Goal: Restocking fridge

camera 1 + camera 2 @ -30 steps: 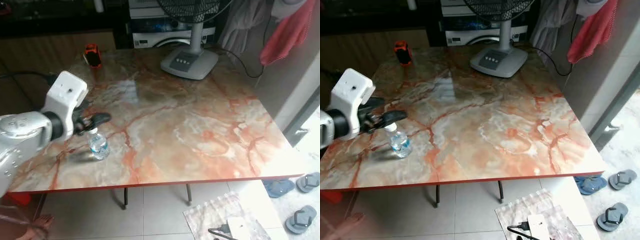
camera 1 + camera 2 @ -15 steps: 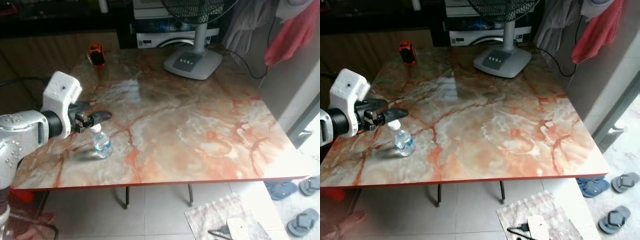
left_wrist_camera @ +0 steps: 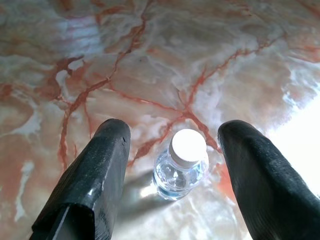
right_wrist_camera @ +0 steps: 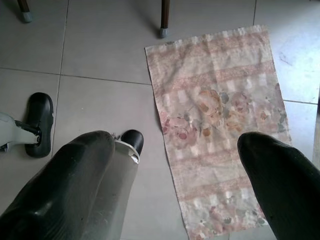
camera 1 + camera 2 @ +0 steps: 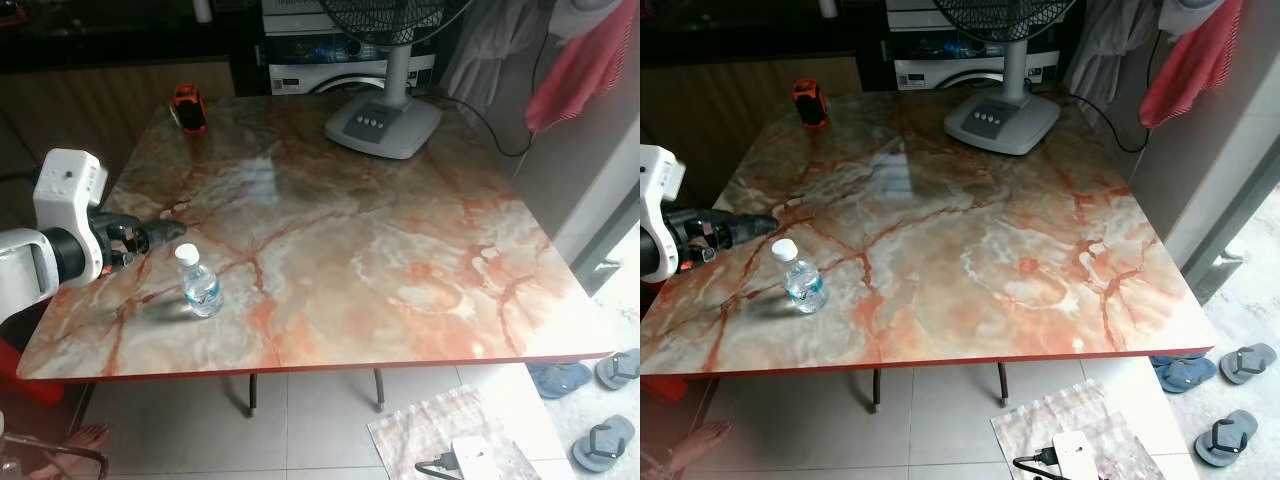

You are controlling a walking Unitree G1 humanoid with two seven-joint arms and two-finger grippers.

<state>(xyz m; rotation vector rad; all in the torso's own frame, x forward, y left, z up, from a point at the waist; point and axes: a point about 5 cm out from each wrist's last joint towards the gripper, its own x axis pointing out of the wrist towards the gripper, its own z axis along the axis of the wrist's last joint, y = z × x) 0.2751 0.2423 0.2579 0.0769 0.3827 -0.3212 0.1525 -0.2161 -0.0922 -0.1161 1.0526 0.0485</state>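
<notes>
A small clear water bottle [image 5: 200,284] with a white cap stands upright near the front left of the marble table [image 5: 400,250]. My left gripper [image 5: 160,233] hovers just left of and behind the bottle, a little above cap height, not touching it. In the left wrist view the bottle [image 3: 182,167] sits beyond the open gap between the two black fingers [image 3: 95,180]. My right gripper [image 4: 177,142] hangs open over the tiled floor, with nothing between its fingers.
A grey fan base [image 5: 383,125] stands at the table's back, and an orange-black object [image 5: 187,107] at the back left. Clothes [image 5: 580,60] hang at the right. On the floor lie a floral mat [image 4: 215,125], slippers [image 5: 600,440] and a person's foot [image 5: 75,445].
My left gripper has drawn back to the left, from over the bottle's cap to beside it. The bottle stands where it was. The camera has shifted slightly.
</notes>
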